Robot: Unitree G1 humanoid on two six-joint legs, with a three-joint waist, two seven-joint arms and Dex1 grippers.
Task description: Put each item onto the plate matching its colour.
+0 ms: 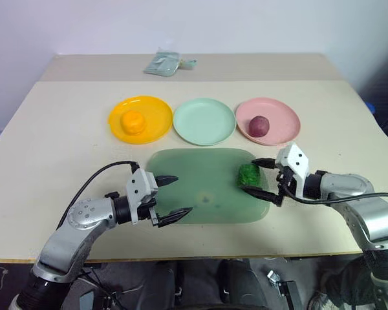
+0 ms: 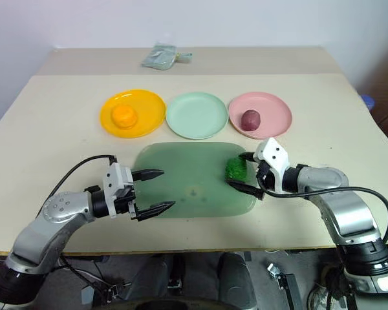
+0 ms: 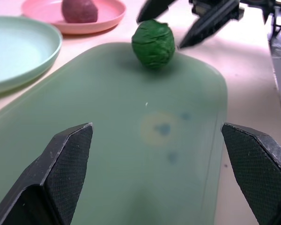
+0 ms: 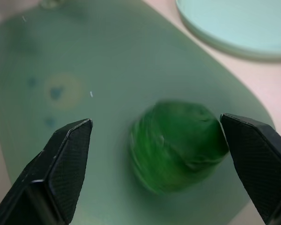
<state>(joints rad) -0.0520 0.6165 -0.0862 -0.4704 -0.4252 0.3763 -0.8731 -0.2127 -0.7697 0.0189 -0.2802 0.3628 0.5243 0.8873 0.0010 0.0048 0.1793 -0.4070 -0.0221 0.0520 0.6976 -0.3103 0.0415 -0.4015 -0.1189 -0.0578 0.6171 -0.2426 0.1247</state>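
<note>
Both sets of jaws stand wide apart and hold nothing. On the big green tray [image 1: 204,187], the left gripper [image 1: 173,194] hangs over the edge at about 8 o'clock, and its fingers point across the tray. The right gripper [image 1: 262,179] sits at the tray's 3 o'clock side, with one finger on each side of the bumpy green lump [image 1: 248,174]. The lump rests on the tray between those fingers, close to them, but they do not squeeze it. Three plates stand in a row at 12 o'clock from the tray. The orange ball [image 1: 134,121] lies on the yellow plate [image 1: 156,111]. The pale green plate [image 1: 204,121] is in the middle. The dark pink ball [image 1: 258,125] lies on the pink plate [image 1: 281,113]. A small grey-green packet [image 1: 163,63] lies far back on the table [image 1: 52,148].
</note>
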